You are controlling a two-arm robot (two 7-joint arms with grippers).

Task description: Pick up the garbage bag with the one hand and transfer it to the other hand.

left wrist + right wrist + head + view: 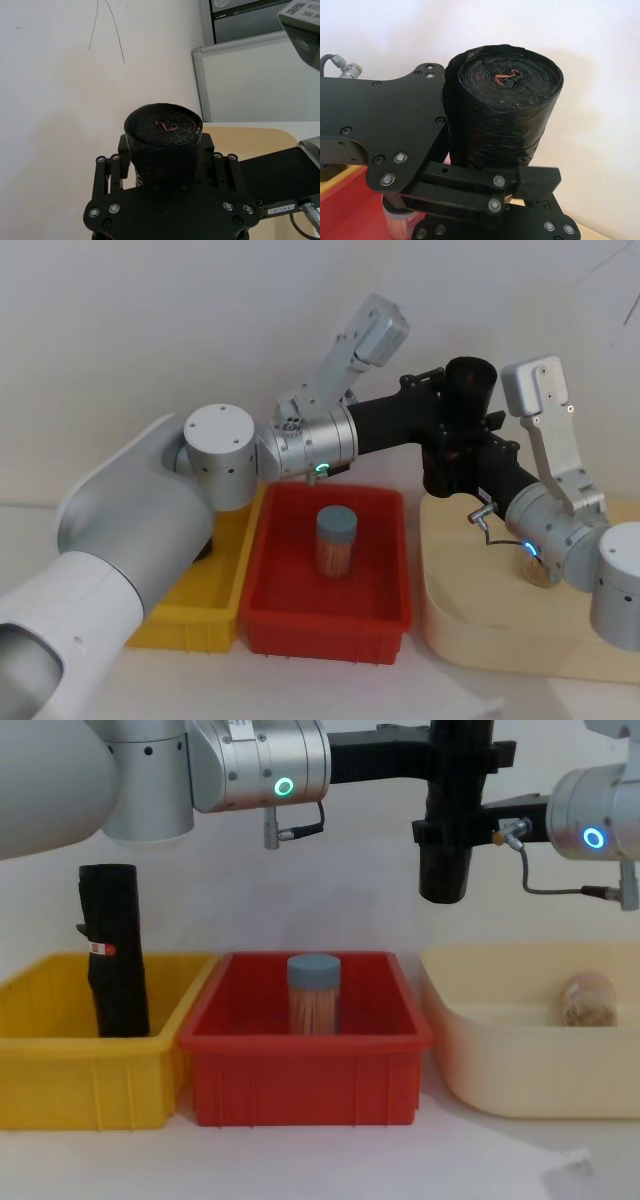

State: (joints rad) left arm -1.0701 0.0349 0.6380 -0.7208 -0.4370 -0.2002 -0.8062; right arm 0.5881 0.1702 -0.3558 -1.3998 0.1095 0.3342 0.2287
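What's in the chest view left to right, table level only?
Yellow bin with a second black roll standing in it → red bin with a toothpick jar → cream tray with another jar lying in it.

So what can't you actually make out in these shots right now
- Garbage bag, chest view: its top is cut off by the frame edge, and both grippers cover its middle, so any label is hidden.
- Left gripper, left wrist view: its fingertips are hidden behind the roll.
- Second black roll, chest view: the yellow bin wall hides its base.
- Object in the cream tray, chest view: the blurred jar-like thing is unidentifiable.
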